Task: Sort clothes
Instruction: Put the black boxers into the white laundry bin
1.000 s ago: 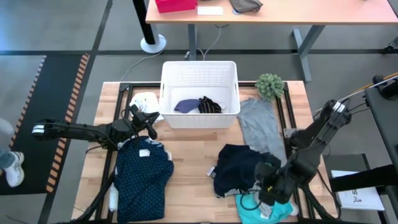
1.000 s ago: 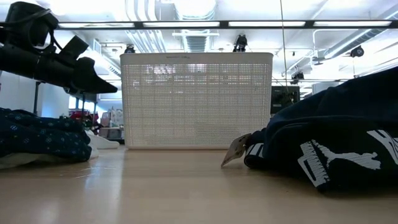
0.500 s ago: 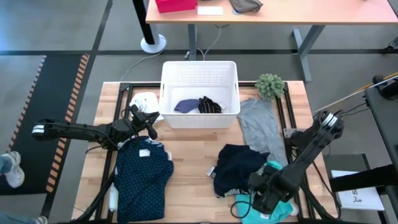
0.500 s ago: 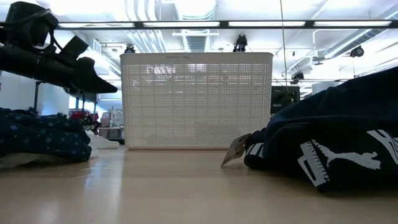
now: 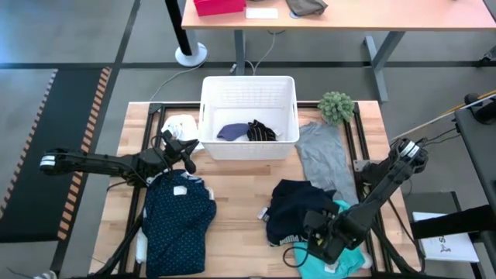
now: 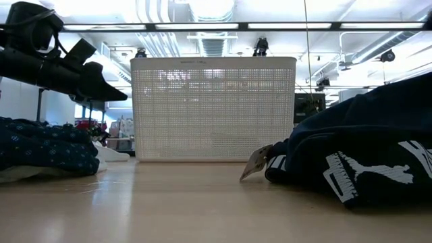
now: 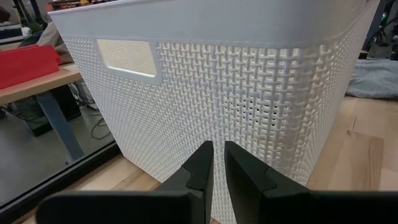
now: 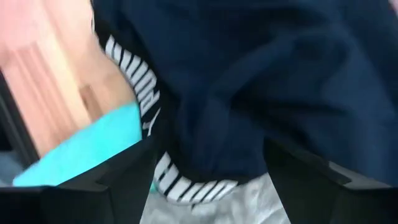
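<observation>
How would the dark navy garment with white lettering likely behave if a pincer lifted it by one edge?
The dark navy garment lies crumpled in soft folds, so it would probably sag and drape. Part of it overlaps the turquoise piece, which it may drag along. It looks bulky, so perhaps heavier than the thinner grey tee.

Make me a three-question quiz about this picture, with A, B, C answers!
1. Where is the green ball?
A. beside the basket
B. inside the basket
C. on the dotted shirt

2. What colour is the cloth under the right tool?
A. red
B. turquoise
C. yellow

3. How is the left tool?
A. shut
B. wide open
C. holding a sock

Answers:
1 A, it sits on the table by the basket's corner.
2 B, turquoise shows around that tool.
3 A, its fingers nearly touch with nothing between them.
</observation>
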Tool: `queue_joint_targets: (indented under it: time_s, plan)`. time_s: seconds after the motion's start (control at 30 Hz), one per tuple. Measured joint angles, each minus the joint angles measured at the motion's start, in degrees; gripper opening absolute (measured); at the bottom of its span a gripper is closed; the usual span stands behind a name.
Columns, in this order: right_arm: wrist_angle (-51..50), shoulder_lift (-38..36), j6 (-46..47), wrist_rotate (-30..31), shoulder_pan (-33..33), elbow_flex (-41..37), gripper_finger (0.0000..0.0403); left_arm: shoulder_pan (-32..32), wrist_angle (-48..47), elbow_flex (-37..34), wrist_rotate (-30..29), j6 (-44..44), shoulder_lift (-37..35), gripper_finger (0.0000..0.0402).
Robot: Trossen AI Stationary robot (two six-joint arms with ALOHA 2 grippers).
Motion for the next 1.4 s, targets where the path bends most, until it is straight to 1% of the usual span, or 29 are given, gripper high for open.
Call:
queue_joint_targets:
  time_s: [0.2, 0.33, 0.43, 0.5, 0.6, 0.7, 0.87, 0.9, 0.93, 1.03, 1.2, 1.4]
  plan:
    - [0.0, 1.0, -2.4, 3.2, -4.2, -0.2, 0.0312, 0.0, 0.0, 0.0, 0.0, 0.0, 0.0, 0.0027]
    - [0.2, 2.0, -6.9, 2.5, -7.4, -0.5, 0.0320, 0.0, 0.0, 0.0, 0.0, 0.0, 0.0, 0.0027]
    - [0.4, 3.1, -9.2, -0.2, -9.3, -0.6, 0.0312, 0.0, 0.0, 0.0, 0.0, 0.0, 0.0, 0.0027]
    - [1.5, 4.3, -10.0, -1.6, -10.3, -0.6, 0.0294, 0.0, 0.0, 0.0, 0.0, 0.0, 0.0, 0.0027]
    - [1.5, 5.9, -11.3, -1.7, -11.3, -0.6, 0.0246, 0.0, 0.0, 0.0, 0.0, 0.0, 0.0, 0.0027]
    - [1.5, 6.5, -12.7, -1.3, -11.6, -0.6, 0.0178, 0.0, 0.0, 0.0, 0.0, 0.0, 0.0, 0.0027]
    - [1.5, 5.4, -15.4, -1.4, -11.6, -0.6, 0.0034, 0.0, 0.0, 0.0, 0.0, 0.0, 0.0, 0.0027]
    - [1.3, 4.7, -15.9, -1.4, -11.6, -0.5, 0.0018, 0.0, 0.0, 0.0, 0.0, 0.0, 0.0, 0.0027]
    - [1.3, 4.0, -16.7, -1.3, -11.6, -0.2, 0.0011, 0.0, 0.0, 0.0, 0.0, 0.0, 0.0, 0.0027]
    - [1.3, 1.8, -18.2, -0.8, -11.6, 1.0, 0.0016, 0.0, 0.0, 0.0, 0.0, 0.0, 0.0, 0.0027]
    - [1.3, -2.5, -24.4, 5.7, -11.6, 5.3, 0.0002, 0.0, 0.0, 0.0, 0.0, 0.0, 0.0, 0.0027]
    - [1.5, -7.0, -35.1, 14.8, -11.6, 13.0, 0.0001, 0.0, 0.0, 0.0, 0.0, 0.0, 0.0, 0.0027]
